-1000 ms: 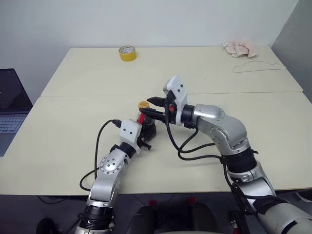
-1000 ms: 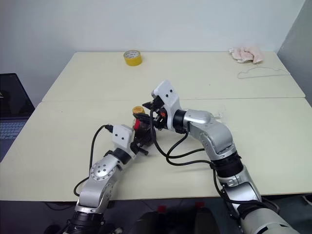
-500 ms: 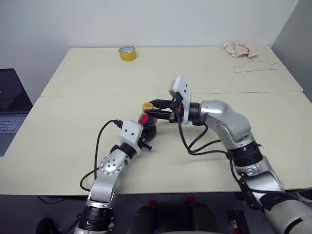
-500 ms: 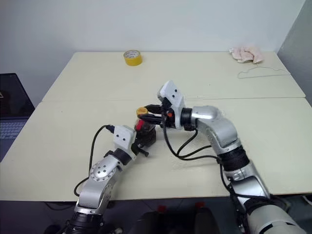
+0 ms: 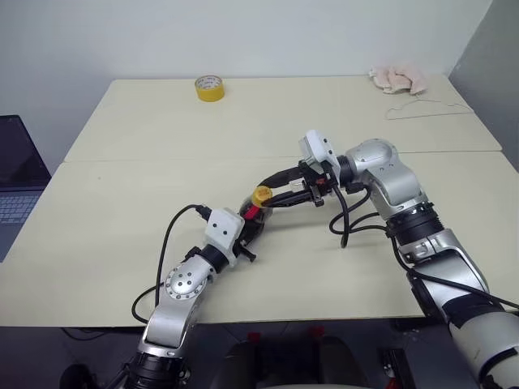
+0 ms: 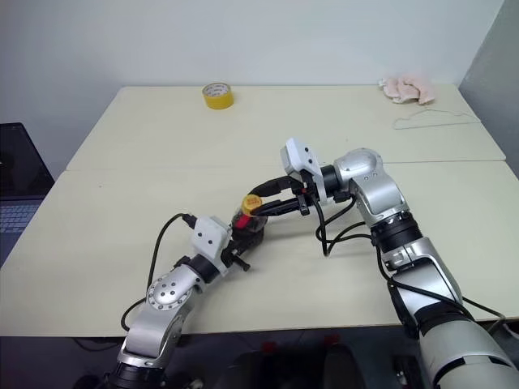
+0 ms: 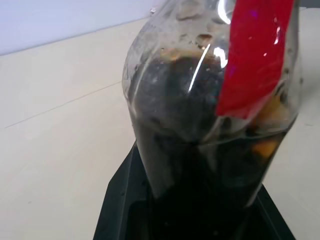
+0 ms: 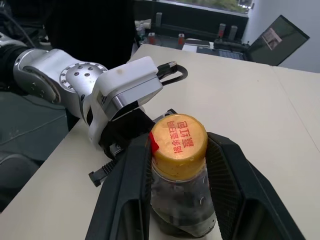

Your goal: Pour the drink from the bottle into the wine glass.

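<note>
The bottle (image 5: pixel 252 217) leans to the right near the table's middle, its yellow cap (image 5: pixel 261 195) uppermost and a red label strip (image 7: pixel 252 55) on its side. The dark drink (image 7: pixel 200 190) fills its lower belly. My left gripper (image 5: pixel 251 231) is shut on the belly from the near side. From the right, my right gripper (image 8: pixel 179 147) reaches in level, its two black fingers (image 8: pixel 131 195) shut on either side of the cap (image 8: pixel 179 140). The wine glass is out of view.
A yellow tape roll (image 5: pixel 208 87) sits at the far left of the back table. A pink cloth (image 5: pixel 397 79) and a thin wire hanger (image 5: pixel 426 109) lie at the far right. A laptop (image 5: pixel 16 174) stands off the table's left edge.
My right wrist has rolled and the hand has shifted right, staying on the cap. The bottle has gone from nearly upright to leaning right. The left gripper keeps its hold.
</note>
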You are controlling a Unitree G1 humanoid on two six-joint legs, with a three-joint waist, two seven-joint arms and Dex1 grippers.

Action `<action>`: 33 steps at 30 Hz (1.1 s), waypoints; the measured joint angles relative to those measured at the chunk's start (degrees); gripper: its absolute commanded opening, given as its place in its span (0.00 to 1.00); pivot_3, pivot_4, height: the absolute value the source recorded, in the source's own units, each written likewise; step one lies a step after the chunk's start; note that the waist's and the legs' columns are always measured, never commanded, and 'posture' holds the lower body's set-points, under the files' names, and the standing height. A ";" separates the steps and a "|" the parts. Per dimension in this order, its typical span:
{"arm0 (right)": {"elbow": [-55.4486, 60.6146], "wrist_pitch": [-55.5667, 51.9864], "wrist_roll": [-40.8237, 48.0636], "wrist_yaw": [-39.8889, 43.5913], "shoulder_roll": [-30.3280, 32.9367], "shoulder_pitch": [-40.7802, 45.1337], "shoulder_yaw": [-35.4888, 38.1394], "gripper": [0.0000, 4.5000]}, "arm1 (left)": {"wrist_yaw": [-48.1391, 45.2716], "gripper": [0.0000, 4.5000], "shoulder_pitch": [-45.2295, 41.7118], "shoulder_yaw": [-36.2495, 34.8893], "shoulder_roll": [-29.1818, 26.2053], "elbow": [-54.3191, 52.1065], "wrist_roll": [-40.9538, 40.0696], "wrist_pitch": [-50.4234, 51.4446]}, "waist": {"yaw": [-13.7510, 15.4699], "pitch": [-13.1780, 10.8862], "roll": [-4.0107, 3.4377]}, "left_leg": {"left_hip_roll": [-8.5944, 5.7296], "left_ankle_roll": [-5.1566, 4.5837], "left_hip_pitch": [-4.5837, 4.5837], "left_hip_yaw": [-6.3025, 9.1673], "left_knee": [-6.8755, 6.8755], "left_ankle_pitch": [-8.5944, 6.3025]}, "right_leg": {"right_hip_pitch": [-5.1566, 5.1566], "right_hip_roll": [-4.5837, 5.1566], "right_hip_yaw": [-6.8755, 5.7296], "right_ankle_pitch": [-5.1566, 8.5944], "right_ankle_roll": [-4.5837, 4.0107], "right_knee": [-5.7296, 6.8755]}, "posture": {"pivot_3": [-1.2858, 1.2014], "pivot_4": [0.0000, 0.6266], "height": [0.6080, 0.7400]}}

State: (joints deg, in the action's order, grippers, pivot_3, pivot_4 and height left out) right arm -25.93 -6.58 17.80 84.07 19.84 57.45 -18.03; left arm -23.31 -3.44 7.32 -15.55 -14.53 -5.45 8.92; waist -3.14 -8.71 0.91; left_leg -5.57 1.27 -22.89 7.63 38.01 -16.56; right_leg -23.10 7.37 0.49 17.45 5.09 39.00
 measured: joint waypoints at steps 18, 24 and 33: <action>8.05 -11.44 -0.95 -1.16 -1.50 -0.02 0.62 1.00 | 0.35 0.18 -1.49 -2.07 0.20 1.55 -0.05 -0.02 | 0.06 0.00 0.00 | 0.00 0.02 -0.03 0.01 0.04 -0.01 | -0.02 0.00 -0.01 -0.01 -0.02 0.01 | 0.52 0.24 1.00; 11.62 -13.63 -0.40 -5.47 -2.67 -0.63 2.19 1.00 | 1.31 0.18 -3.05 -3.33 0.90 4.40 -0.13 -0.65 | 0.05 0.00 0.00 | 0.00 0.02 -0.03 0.01 0.04 -0.01 | -0.04 0.00 -0.01 -0.02 -0.02 0.02 | 0.52 0.24 1.00; 21.53 -24.56 3.70 -19.99 -5.12 -3.86 7.64 1.00 | 1.50 0.17 -4.09 -4.52 1.84 6.68 -0.47 -1.62 | 0.06 0.00 0.00 | 0.00 0.02 -0.03 0.02 0.04 -0.01 | -0.06 0.00 0.00 -0.02 -0.03 0.05 | 0.52 0.24 1.00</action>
State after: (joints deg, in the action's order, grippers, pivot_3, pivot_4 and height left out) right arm -4.41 -31.14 21.50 64.08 14.72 53.59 -10.39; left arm -21.81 -7.53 2.80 -13.71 -7.85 -5.91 7.30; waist -3.08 -8.71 0.91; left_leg -5.57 1.29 -22.93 7.64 38.05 -16.57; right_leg -23.15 7.37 0.49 17.43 5.06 39.05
